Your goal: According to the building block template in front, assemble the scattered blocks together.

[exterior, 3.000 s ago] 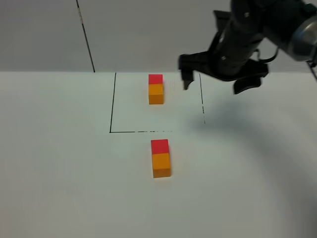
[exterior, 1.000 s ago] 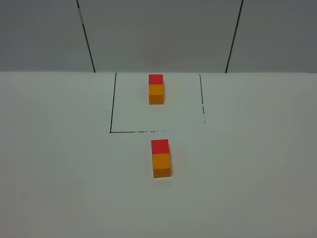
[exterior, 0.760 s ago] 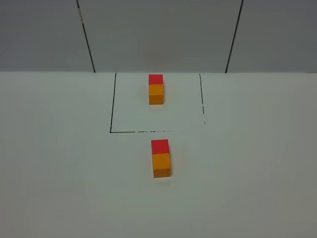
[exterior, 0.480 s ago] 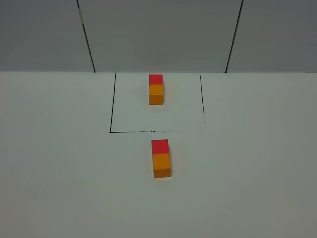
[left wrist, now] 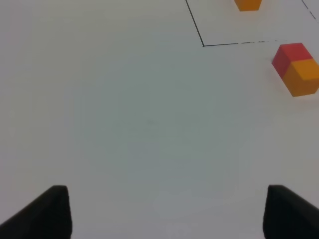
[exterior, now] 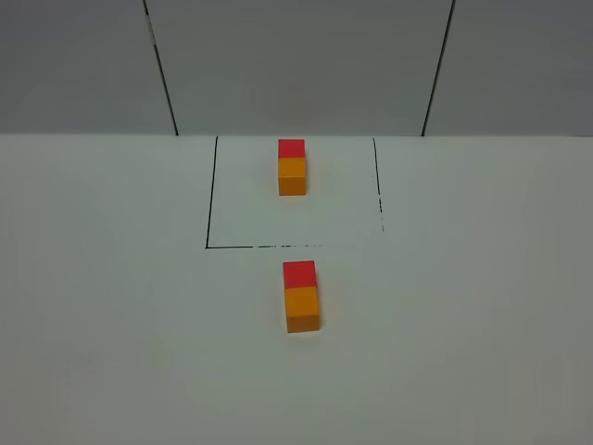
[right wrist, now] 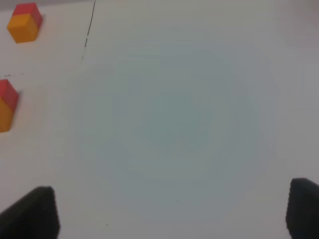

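The template, a small red cube (exterior: pixel 291 148) joined to a small orange cube (exterior: pixel 292 175), stands inside the thin black-line square (exterior: pixel 210 195). In front of the square the larger red block (exterior: pixel 298 273) and orange block (exterior: pixel 302 308) sit joined, red behind orange. They also show in the left wrist view (left wrist: pixel 297 68) and at the edge of the right wrist view (right wrist: pixel 6 104). My left gripper (left wrist: pixel 167 211) is open and empty over bare table, well to the left of the blocks. My right gripper (right wrist: pixel 172 209) is open and empty, well to their right. Neither arm shows in the exterior view.
The white table (exterior: pixel 111 324) meets a grey panelled wall (exterior: pixel 296 65) at the back. The template pair also shows in the right wrist view (right wrist: pixel 24 23).
Three seconds ago the right arm hung over the square's right side; it has withdrawn out of the exterior view. The blocks have not moved.
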Controlling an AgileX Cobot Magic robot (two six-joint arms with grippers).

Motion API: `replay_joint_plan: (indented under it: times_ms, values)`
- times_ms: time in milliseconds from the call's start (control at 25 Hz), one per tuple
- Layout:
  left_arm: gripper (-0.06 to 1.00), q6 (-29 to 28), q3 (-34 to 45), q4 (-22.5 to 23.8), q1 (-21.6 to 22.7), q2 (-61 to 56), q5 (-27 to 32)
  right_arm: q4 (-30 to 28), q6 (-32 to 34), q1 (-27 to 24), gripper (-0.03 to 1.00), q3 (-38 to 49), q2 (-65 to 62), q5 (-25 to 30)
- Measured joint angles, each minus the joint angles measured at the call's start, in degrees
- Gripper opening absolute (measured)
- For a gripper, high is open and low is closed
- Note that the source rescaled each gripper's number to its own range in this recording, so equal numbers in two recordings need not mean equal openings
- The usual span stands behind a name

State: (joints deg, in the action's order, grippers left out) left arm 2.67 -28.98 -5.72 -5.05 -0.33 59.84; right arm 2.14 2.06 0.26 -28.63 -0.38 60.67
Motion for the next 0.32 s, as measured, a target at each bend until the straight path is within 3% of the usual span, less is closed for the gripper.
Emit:
replay_joint_plan:
  times_ms: [320]
  values:
    - [0.71,0.0,0.0,0.0,0.0,0.0,0.0,0.0,-0.1,0.0,0.82,0.0,0.0,0.0]
